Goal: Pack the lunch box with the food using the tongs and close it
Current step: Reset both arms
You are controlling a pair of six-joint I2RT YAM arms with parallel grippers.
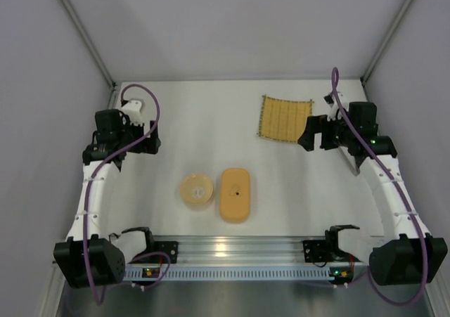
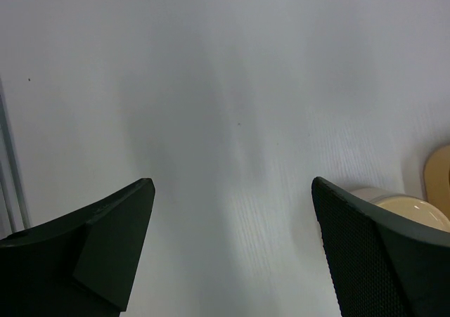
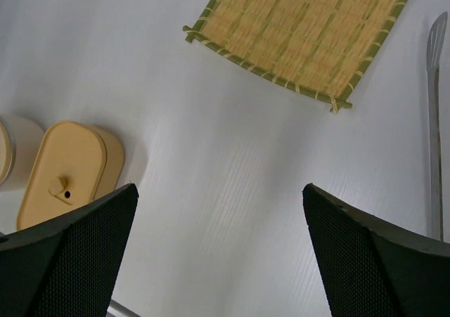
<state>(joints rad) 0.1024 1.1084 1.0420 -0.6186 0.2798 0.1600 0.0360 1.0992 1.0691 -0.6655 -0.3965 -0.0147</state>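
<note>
The orange-tan oval lunch box [image 1: 235, 194] lies near the front middle of the table with its lid on, a small knob on top; the right wrist view shows the lunch box [image 3: 67, 176] at lower left. The grey metal tongs [image 1: 351, 164] lie flat at the right, partly under the right arm, and the tongs [image 3: 436, 120] run along that wrist view's right edge. No food is in view. My left gripper [image 1: 151, 138] [image 2: 230, 187] hangs open over bare table at the left. My right gripper [image 1: 307, 135] [image 3: 220, 190] is open and holds nothing, just left of the tongs.
A round cream container [image 1: 197, 190] [image 2: 397, 206] sits right beside the lunch box on its left. A woven bamboo mat [image 1: 285, 118] [image 3: 302, 36] lies at the back right. Grey walls close in the table on three sides.
</note>
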